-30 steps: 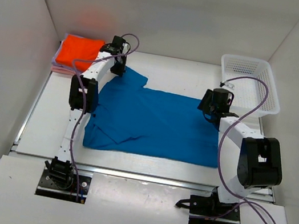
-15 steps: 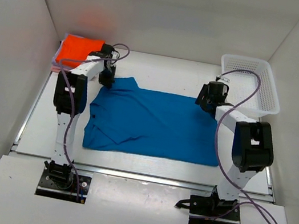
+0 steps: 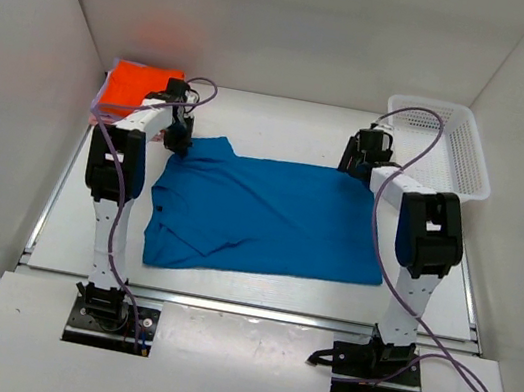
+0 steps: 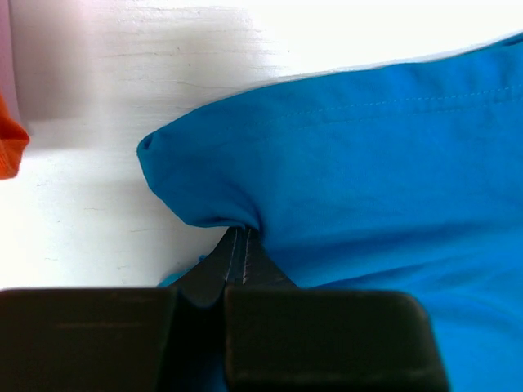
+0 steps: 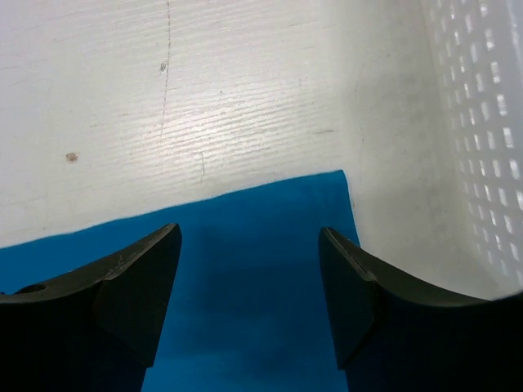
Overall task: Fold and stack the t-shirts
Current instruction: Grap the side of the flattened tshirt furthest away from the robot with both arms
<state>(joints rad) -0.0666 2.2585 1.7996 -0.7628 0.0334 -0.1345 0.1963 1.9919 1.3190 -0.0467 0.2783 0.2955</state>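
**Blue shirt**: spread flat on the table, unfolded. Its near-left edge is rumpled, with a flap lying over the body.

**Orange shirt**: folded, beyond the blue shirt's far-left corner and apart from it. A pale edge shows beneath it, but what that edge belongs to cannot be told.

**Basket**: just beside the blue shirt's far-right corner.

**Left gripper**: at the blue shirt's far-left corner. Its jaws are clenched on a small pinch of blue cloth, which bunches into a lobe above the tips.

**Right gripper**: over the blue shirt's far-right corner. Its jaws are spread wide with nothing between them, and the hem corner lies between the tips.

**Hazards, as judged:**
- Only one far corner is held. If the left arm lifts or pulls alone, the blue shirt would likely drag askew and crease.
- The left pinch is shallow, so the cloth may slip free under tension.
- The right jaws could close short of the hem and grasp nothing, or scrape the table.
- The basket wall is close to the right gripper, so a sideways drift could knock it.
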